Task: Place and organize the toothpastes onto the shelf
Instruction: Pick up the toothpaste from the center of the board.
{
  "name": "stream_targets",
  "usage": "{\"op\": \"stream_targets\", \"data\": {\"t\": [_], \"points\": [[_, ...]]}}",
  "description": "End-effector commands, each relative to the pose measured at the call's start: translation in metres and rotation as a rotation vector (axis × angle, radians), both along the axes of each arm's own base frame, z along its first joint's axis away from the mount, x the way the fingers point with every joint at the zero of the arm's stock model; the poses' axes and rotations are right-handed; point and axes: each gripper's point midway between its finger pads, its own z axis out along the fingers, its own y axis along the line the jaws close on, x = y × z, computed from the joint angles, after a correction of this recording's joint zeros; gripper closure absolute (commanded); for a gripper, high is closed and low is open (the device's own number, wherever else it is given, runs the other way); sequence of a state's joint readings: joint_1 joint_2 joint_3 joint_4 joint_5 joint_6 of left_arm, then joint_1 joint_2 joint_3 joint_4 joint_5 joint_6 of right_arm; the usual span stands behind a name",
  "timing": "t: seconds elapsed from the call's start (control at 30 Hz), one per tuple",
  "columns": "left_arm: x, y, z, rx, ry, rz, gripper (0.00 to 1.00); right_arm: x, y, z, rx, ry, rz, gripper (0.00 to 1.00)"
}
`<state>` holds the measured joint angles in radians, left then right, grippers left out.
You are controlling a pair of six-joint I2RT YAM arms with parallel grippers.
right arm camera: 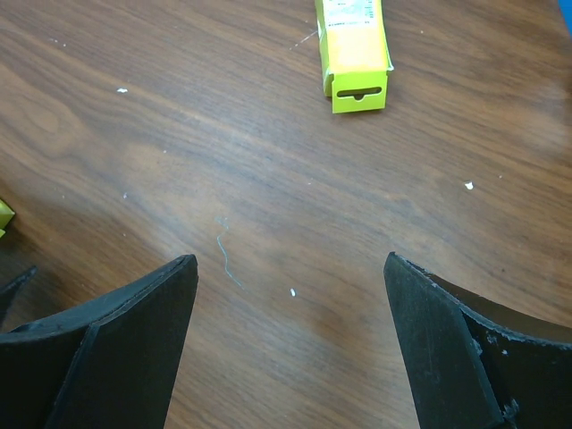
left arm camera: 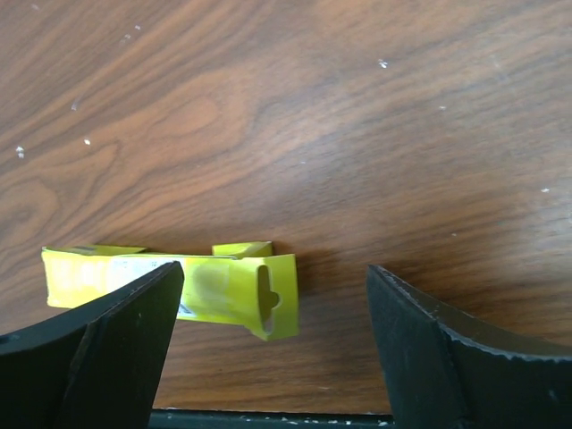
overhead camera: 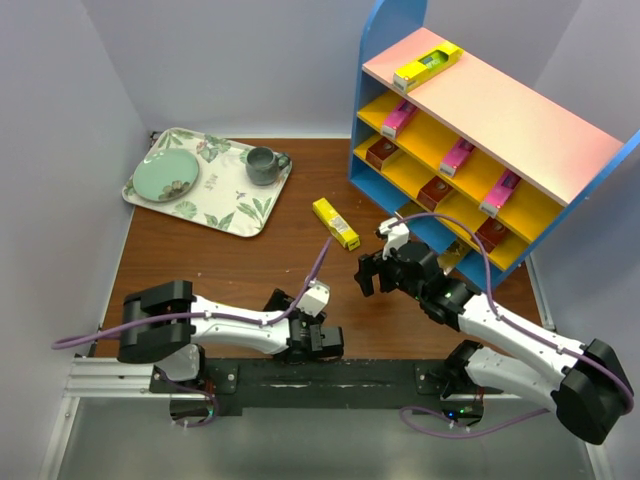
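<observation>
A yellow toothpaste [overhead camera: 335, 222] lies flat on the wooden table in front of the shelf [overhead camera: 500, 105]. It also shows at the top of the right wrist view as a yellow carton [right arm camera: 353, 49]. My right gripper [overhead camera: 385, 262] [right arm camera: 290, 259] hangs open over bare wood, short of it. My left gripper [overhead camera: 315, 335] [left arm camera: 275, 268] is open low at the near edge. Another yellow toothpaste [left arm camera: 206, 286] lies between its jaws, close to the left finger [left arm camera: 116, 349]. On the shelf rest a yellow carton [overhead camera: 427, 66], pink cartons [overhead camera: 457, 156] and dark red cartons [overhead camera: 434, 192].
A floral tray [overhead camera: 230, 210] at the back left carries a green plate [overhead camera: 166, 177] and a grey mug [overhead camera: 263, 165]. Pale walls close in the left and back. The table's near edge [left arm camera: 268, 418] lies just under the left gripper.
</observation>
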<state>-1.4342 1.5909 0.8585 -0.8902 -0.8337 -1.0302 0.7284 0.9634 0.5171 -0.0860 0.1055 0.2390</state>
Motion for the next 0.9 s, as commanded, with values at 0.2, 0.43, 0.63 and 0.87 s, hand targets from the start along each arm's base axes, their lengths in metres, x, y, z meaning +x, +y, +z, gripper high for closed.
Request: {"op": "stream_targets", "data": {"t": [0.2,0.43,0.63,0.87], "points": [[-0.006,0.008,-0.018,0.079,0.026,0.042,0.17,0.005,0.001,0.010,0.032,-0.036,-0.026,0.10],[-0.004,0.016,-0.003,0.081,-0.031,0.097,0.18,0.005,0.001,0.008,0.029,-0.034,-0.027,0.10],[-0.006,0.016,0.012,0.029,-0.032,0.119,0.18,0.006,0.000,0.008,0.029,-0.034,-0.032,0.10],[-0.014,0.022,0.001,-0.015,0.014,0.134,0.25,0.006,0.000,0.008,0.032,-0.034,-0.032,0.10]]}}
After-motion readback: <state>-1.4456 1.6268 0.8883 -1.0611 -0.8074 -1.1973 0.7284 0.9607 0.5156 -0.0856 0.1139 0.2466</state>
